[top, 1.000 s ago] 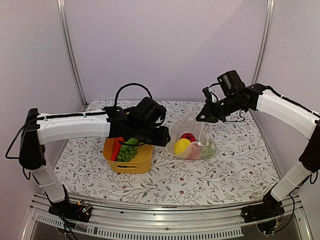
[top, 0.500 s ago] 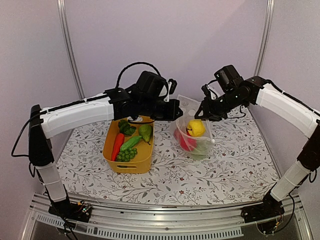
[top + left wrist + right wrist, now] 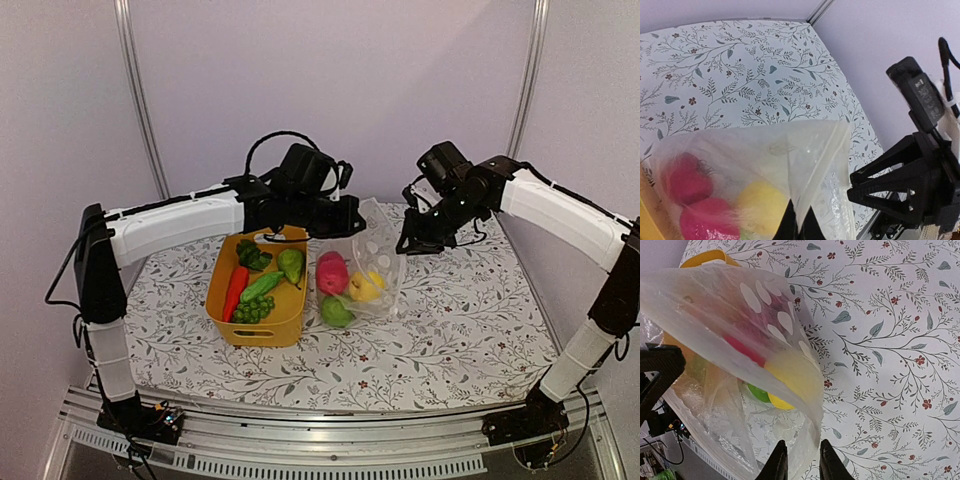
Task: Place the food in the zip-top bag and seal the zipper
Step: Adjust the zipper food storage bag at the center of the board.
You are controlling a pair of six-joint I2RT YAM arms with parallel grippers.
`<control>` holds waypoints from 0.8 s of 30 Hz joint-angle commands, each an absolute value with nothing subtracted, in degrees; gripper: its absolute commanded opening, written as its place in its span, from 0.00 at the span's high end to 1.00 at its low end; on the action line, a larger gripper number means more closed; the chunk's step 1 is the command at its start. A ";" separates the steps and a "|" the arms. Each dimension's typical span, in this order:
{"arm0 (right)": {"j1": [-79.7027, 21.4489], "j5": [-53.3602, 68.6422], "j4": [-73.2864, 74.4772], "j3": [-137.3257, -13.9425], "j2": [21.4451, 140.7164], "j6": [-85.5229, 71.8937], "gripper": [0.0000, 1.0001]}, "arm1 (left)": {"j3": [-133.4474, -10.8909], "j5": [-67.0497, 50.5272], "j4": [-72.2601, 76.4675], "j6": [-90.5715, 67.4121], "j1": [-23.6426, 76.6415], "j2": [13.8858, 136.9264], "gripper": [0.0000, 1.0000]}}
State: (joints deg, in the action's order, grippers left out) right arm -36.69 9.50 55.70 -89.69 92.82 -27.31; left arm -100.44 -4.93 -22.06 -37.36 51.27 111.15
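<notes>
as limp zip-top bag sags with food | left gripper jaws pinch its rim | right gripper jaws parted | slippery film, likely best held at rim

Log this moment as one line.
left gripper shut on zip-top bag edge | right gripper part open astride bag edge | red piece, yellow piece, green piece in bag | carrot, cucumber in yellow tub

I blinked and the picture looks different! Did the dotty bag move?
Yes. The bag has shifted left, toward the yellow tub; the gap of table between them has nearly closed.
</notes>
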 commanded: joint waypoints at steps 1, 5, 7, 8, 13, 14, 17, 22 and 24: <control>-36.74 8.40 55.29 -88.97 94.69 -27.62 0.76 | -101.11 -5.81 -22.45 -36.46 51.32 110.04 1.00; -36.74 8.24 56.84 -89.69 94.45 -28.48 0.74 | -100.55 -5.77 -22.70 -36.64 51.09 109.53 1.00; -36.74 7.49 56.67 -89.03 93.19 -29.46 0.69 | -100.59 -5.73 -22.65 -36.74 51.08 109.11 1.00; -36.74 7.25 56.47 -88.38 92.18 -29.87 0.63 | -100.63 -5.67 -22.61 -36.60 50.99 108.96 1.00; -36.73 12.09 51.32 -83.21 91.50 -31.01 0.58 | -101.22 -5.36 -21.31 -35.98 50.95 107.92 1.00; -36.73 12.42 50.60 -82.81 91.56 -31.54 0.59 | -101.55 -5.44 -21.34 -35.52 50.95 107.93 1.00; -36.74 12.59 50.16 -83.46 92.61 -32.06 0.64 | -102.48 -5.13 -22.08 -34.29 50.89 107.90 1.00; -36.72 12.70 49.20 -84.24 92.92 -32.49 0.94 | -102.53 -5.41 -23.21 -33.04 50.68 107.64 1.00; -36.76 10.24 52.36 -88.97 92.06 -32.24 1.00 | -102.83 -4.51 -24.83 -32.98 50.64 107.49 0.91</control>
State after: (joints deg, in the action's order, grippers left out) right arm -36.69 12.45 50.61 -83.77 92.77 -32.10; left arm -101.21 -5.32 -22.24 -34.74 51.09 110.15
